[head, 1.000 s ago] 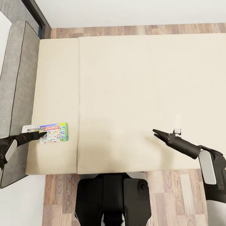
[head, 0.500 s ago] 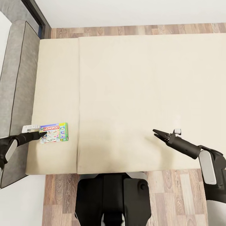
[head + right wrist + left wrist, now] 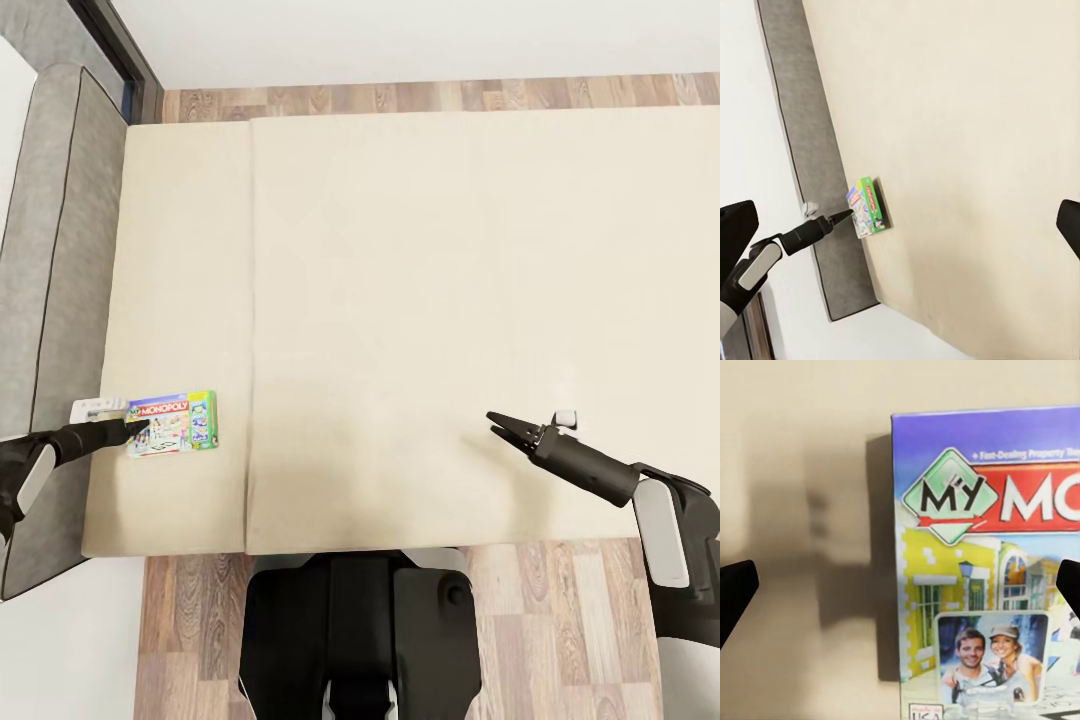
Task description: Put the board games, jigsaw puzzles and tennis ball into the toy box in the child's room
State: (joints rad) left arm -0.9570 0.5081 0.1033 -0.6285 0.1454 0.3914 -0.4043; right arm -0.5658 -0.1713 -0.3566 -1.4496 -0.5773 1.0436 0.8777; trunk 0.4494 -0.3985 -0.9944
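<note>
A colourful Monopoly board game (image 3: 173, 423) lies flat on the cream bed (image 3: 450, 280), near its left front corner. My left gripper (image 3: 140, 428) reaches in from the left and hovers over the box's left edge. In the left wrist view the box (image 3: 990, 570) sits close below, and the dark fingertips (image 3: 735, 589) stand far apart, open, gripping nothing. My right gripper (image 3: 495, 423) hangs open over bare bed at the front right, far from the game. The right wrist view looks across the bed at the game (image 3: 868, 206) and my left arm (image 3: 799, 238).
A grey padded bed frame (image 3: 60, 250) runs along the left side. Wooden floor (image 3: 400, 97) shows beyond the bed and in front of it, beside my dark base (image 3: 360, 630). A dark door frame (image 3: 115, 35) stands at the far left corner.
</note>
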